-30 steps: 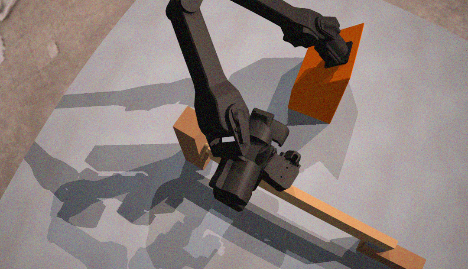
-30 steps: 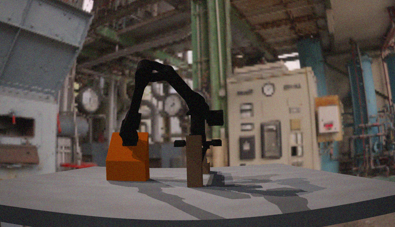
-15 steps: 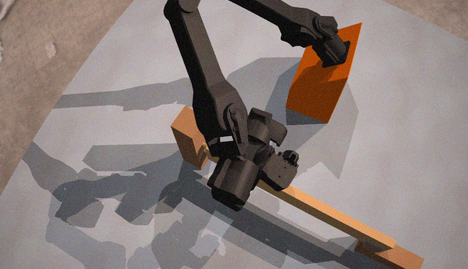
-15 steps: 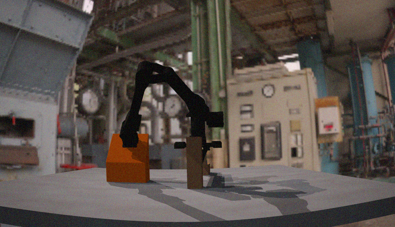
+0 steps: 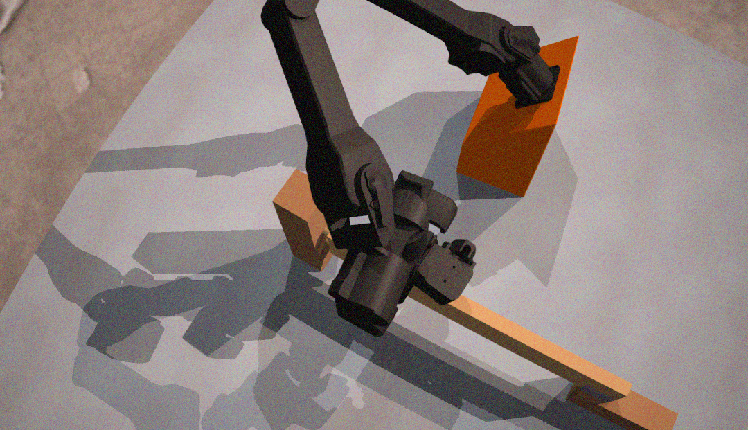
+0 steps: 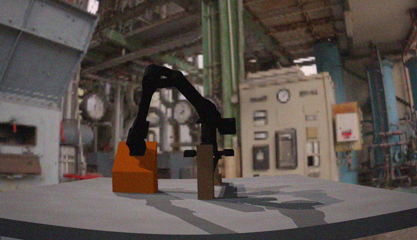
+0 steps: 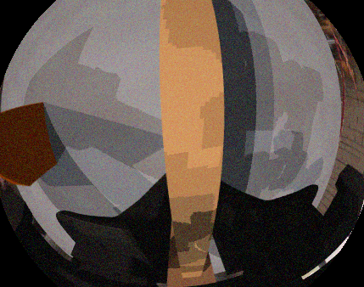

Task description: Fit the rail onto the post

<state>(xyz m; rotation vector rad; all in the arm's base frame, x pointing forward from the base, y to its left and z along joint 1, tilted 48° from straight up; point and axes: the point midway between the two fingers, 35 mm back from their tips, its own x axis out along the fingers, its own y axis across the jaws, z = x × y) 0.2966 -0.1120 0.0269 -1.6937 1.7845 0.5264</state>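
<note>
The long wooden rail (image 5: 530,338) (image 7: 192,106) is off the table at its near end and looks roughly level. My gripper (image 7: 184,177) is shut on the rail near the post end, with a dark finger on each side. The wooden post (image 5: 292,226) (image 6: 205,172) stands upright by the rail's near end. The arm partly covers that end in the top view, so the pegs, their depth in the holes and any small gap cannot be judged. The far end lies over the low footboard block (image 5: 654,414) (image 6: 218,179); its seating in the bracket is unclear.
An orange block (image 5: 502,155) (image 6: 134,180) (image 7: 22,144) carries the arm's base, to one side of the rail. The grey table (image 5: 662,226) (image 6: 77,212) bears broad shadows of the arm and rail. Its front edge shows in the exterior view.
</note>
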